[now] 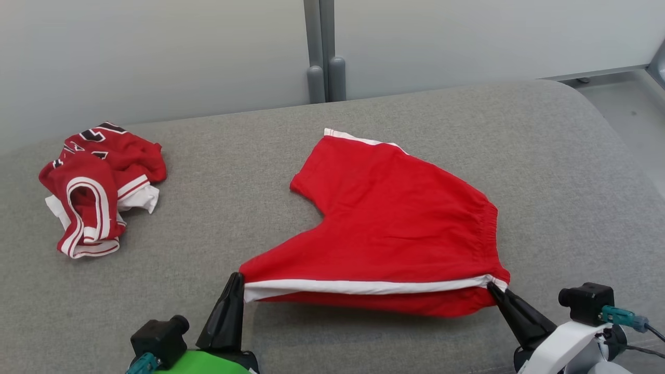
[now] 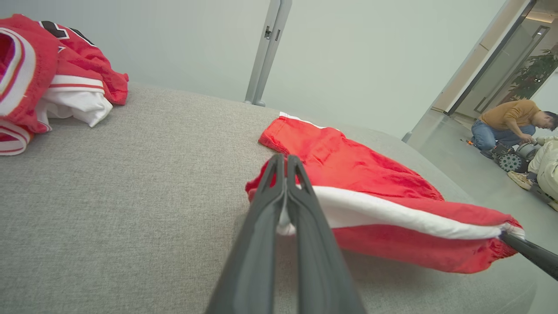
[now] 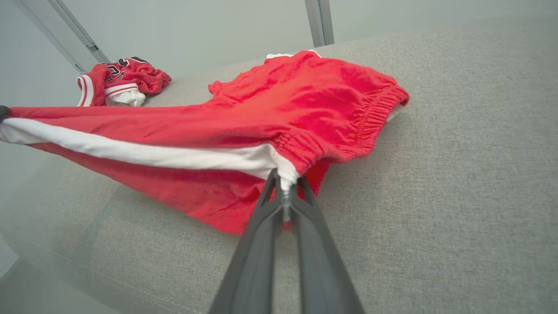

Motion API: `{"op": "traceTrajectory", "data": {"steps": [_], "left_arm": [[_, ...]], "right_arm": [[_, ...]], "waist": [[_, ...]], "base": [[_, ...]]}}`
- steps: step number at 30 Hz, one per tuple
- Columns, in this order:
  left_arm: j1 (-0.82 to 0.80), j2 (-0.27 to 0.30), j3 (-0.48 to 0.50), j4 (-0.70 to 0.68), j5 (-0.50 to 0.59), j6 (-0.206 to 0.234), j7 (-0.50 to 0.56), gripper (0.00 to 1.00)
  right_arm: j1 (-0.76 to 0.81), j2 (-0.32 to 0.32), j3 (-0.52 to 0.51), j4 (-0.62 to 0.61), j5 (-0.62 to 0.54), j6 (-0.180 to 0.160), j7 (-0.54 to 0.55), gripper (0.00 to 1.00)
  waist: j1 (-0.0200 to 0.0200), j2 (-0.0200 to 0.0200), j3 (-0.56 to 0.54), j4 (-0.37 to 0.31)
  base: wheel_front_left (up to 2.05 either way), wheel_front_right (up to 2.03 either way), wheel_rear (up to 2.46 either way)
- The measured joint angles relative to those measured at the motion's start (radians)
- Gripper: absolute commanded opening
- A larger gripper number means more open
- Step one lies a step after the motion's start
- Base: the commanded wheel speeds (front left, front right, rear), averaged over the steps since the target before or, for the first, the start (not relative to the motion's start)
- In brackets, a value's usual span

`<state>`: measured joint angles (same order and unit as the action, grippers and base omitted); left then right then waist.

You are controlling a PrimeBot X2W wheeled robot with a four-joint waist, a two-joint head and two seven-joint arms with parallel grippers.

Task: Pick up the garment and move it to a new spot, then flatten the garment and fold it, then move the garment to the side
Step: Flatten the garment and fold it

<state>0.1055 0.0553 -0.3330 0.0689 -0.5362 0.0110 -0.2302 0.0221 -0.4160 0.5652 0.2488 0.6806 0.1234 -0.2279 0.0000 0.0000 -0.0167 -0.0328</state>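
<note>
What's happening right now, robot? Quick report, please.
Both shut on red shorts: left tool, right tool; striped edge lifted. Far leg rests on gray cushion. Crumpled jersey lies apart, not in way.

Red shorts [image 1: 395, 218], white side stripe, spread on grey surface; near edge lifted, taut.

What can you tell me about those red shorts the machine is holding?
The red shorts look like soft cotton, with a white side stripe and a gathered elastic waistband. The left gripper pinches the stripe's hem end, the right gripper its waistband end, holding that edge raised and taut; the rest lies on the grey cushion.
</note>
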Motion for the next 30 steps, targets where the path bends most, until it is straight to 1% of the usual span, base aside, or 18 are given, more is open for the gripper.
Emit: {"op": "traceTrajectory", "data": {"steps": [6, 10, 13, 18, 23, 30], "left_arm": [[0.040, 0.002, -0.011, -0.076, 0.013, 0.018, 0.001, 0.00], [0.079, 0.006, -0.029, -0.099, 0.014, 0.025, 0.021, 0.00], [0.086, 0.020, -0.018, -0.111, 0.019, 0.034, 0.027, 0.00], [0.077, 0.056, -0.005, -0.102, 0.020, 0.034, 0.058, 0.00], [-0.037, 0.082, -0.018, -0.068, 0.052, 0.023, 0.108, 0.00], [-0.233, 0.084, -0.007, -0.007, 0.060, 0.016, 0.177, 0.00]], "right_arm": [[0.032, -0.026, 0.014, -0.035, 0.010, 0.000, 0.024, 0.00], [0.032, -0.035, 0.016, -0.052, 0.010, 0.000, 0.033, 0.00], [0.030, -0.035, 0.030, -0.064, 0.011, 0.000, 0.052, 0.00], [0.021, -0.030, 0.032, -0.072, 0.038, 0.000, 0.068, 0.00], [-0.023, -0.001, 0.022, -0.083, 0.083, 0.000, 0.072, 0.00], [-0.112, 0.052, -0.014, -0.081, 0.150, 0.000, 0.092, 0.00]], "waist": [[0.0000, 0.0000, 0.000, 0.028], [0.0000, 0.0000, 0.002, 0.033], [0.0000, 0.0000, 0.003, 0.027], [0.0000, 0.0000, 0.012, -0.001], [0.0000, 0.0000, 0.032, -0.032], [0.0000, 0.0000, 0.085, -0.081]], "base": [[0.00, 0.00, 0.00], [0.00, 0.00, 0.00], [0.00, 0.00, 0.00], [0.00, 0.00, 0.00], [0.00, 0.00, 0.00], [0.00, 0.00, 0.00]]}}
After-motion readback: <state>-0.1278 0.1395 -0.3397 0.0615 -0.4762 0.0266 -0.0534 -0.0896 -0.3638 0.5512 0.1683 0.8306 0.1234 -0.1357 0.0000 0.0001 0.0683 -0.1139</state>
